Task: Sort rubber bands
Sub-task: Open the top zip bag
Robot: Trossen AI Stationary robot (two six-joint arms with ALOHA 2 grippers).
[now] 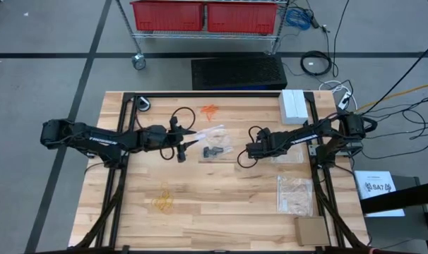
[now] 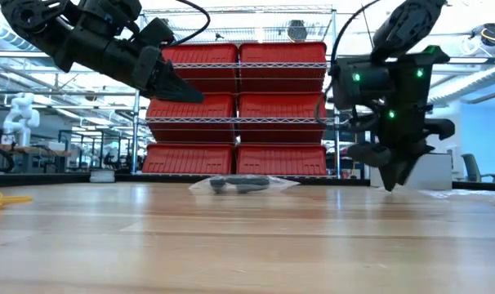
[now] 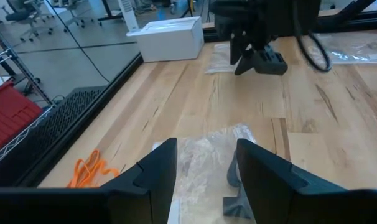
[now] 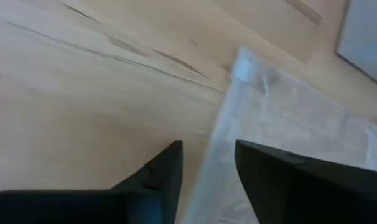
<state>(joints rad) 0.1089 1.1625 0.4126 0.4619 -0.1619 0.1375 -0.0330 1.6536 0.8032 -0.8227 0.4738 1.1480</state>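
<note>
The orange rubber bands (image 1: 209, 109) lie near the table's far edge and also show in the left wrist view (image 3: 89, 168). The black bands (image 1: 214, 152) rest on a clear bag (image 1: 210, 135) at mid-table, and show at table level in the low view (image 2: 239, 184). The pale yellow bands (image 1: 163, 201) lie toward the near left. My left gripper (image 1: 191, 139) is open and raised over the left side of that bag (image 3: 207, 152), pointing right. My right gripper (image 1: 249, 149) is open and low over the table (image 2: 392, 181), at the left edge of another clear bag (image 4: 282, 124).
A white box (image 1: 293, 106) stands at the far right of the table. More clear bags (image 1: 295, 194) and a cardboard piece (image 1: 311, 231) lie at the near right. Bare wood shows at the near middle of the table (image 1: 228, 212). Red bins on a rack (image 2: 239, 106) stand beyond the far edge.
</note>
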